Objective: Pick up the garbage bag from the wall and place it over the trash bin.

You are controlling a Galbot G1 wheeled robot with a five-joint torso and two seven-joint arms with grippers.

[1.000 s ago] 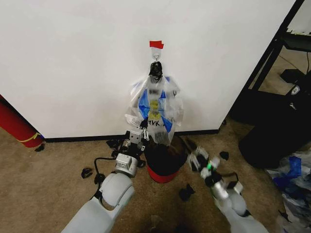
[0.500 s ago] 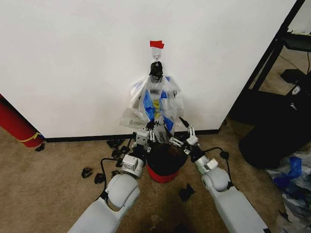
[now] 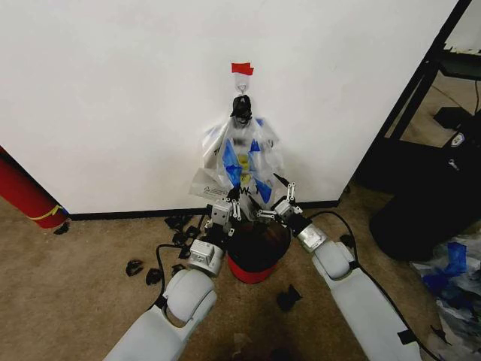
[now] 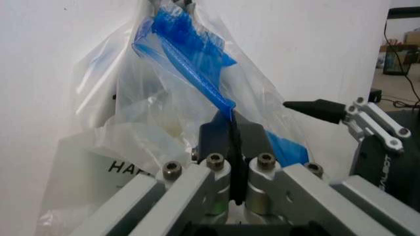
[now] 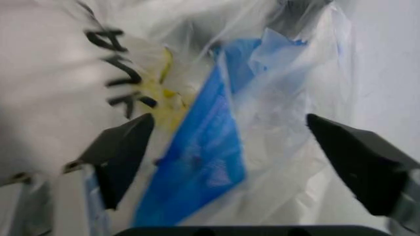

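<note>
1. Hanging on the wall [image 3: 113, 90] hook: garbage bag [image 3: 244, 162], long axis vertical, directly above trash bin [image 3: 258, 244].
2. Pinching its lower edge: left gripper [image 3: 228, 211], jaws pressed together on plastic.
3. Facing the bag's right side: right gripper [image 3: 276, 201], jaws spread.

Tight ahead: garbage bag [image 3: 242, 162] hangs flat against the wall [image 3: 113, 98], trash bin [image 3: 258, 248] wedged between my arms below it, open carpet [image 3: 68, 286] either side.

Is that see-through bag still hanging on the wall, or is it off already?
Hanging: the bag still dangles from the hook, above the bin. The left gripper pinches its lower edge.
</note>
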